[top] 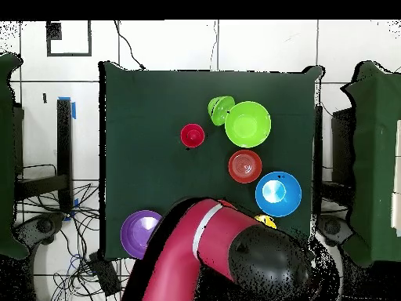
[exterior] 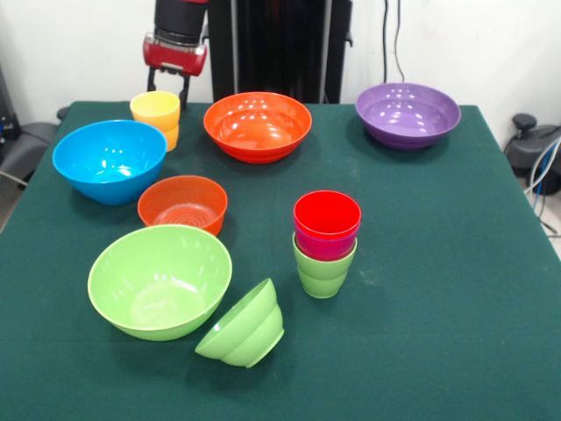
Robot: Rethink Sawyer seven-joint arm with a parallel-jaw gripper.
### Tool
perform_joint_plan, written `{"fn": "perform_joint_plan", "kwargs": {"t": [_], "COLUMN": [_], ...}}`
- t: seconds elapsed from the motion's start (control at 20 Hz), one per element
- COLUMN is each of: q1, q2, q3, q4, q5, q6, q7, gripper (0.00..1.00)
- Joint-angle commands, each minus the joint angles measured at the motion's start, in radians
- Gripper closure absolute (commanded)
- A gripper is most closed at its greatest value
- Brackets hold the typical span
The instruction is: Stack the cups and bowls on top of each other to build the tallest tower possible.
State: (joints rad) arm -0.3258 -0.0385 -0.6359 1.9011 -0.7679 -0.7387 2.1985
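My gripper [exterior: 168, 91] hangs at the far left of the table, right behind and above the yellow cup [exterior: 156, 117], with its fingers apart and nothing between them. The red cup [exterior: 326, 217] sits nested in the pink cup [exterior: 323, 246], which sits in the light green cup [exterior: 321, 274], as a short stack mid-table; this stack also shows in the overhead view [top: 193, 135]. The small light green bowl [exterior: 242, 325] lies tipped on its side against the large light green bowl [exterior: 159, 281]. In the overhead view my arm hides the gripper and most of the yellow cup [top: 265, 221].
The small orange-red bowl [exterior: 182, 203] stands upright beside the blue bowl [exterior: 110, 161]. The large orange bowl [exterior: 258, 125] and the large purple bowl [exterior: 408, 114] stand along the far edge. Cables and equipment lie off the table's right side.
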Motion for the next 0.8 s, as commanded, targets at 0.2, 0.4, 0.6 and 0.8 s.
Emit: {"fn": "perform_joint_plan", "kwargs": {"t": [0.2,0.4,0.6,0.8], "q1": [0.039,0.032,0.037,0.037], "q2": [-0.051,-0.066,-0.095,-0.139], "q3": [0.087,0.097,0.117,0.137], "q4": [-0.100,-0.104,-0.100,-0.090], "q5": [-0.047,-0.068,-0.092,-0.130], "q6": [0.092,0.113,0.156,0.207], "q7": [0.018,0.032,0.055,0.080], "gripper": [0.00,0.00,0.00,0.00]}}
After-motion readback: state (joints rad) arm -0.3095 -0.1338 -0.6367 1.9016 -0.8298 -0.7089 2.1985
